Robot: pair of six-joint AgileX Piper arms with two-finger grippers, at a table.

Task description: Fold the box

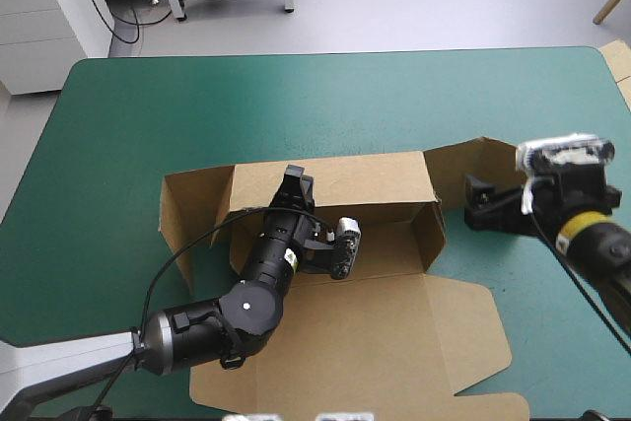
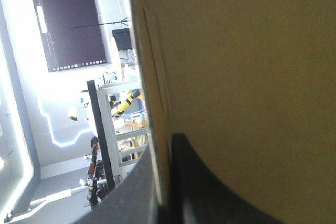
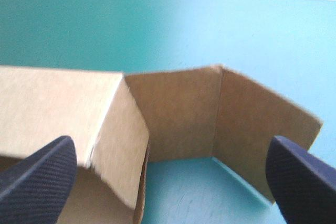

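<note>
The brown box [image 1: 394, 342] lies mid-table, partly raised: its long back wall [image 1: 365, 179] stands up, the lid lies flat toward the near edge, and end flaps stick out on both sides. My left gripper [image 1: 296, 184] reaches over the tray floor and is shut on the back wall's top edge; in the left wrist view the board [image 2: 247, 61] fills the right part of the picture, its edge between the black fingers [image 2: 210, 198]. My right gripper [image 1: 480, 206] is open just outside the box's right end. Its fingertips [image 3: 37, 177] straddle the right end wall [image 3: 118, 140] and the angled outer flap [image 3: 262, 124].
A strip of more brown board [image 1: 619, 61] shows at the table's right edge. Bare teal-green cover [image 1: 325, 96] stretches from the back wall to the table's far edge, and also right of the lid [image 1: 562, 342].
</note>
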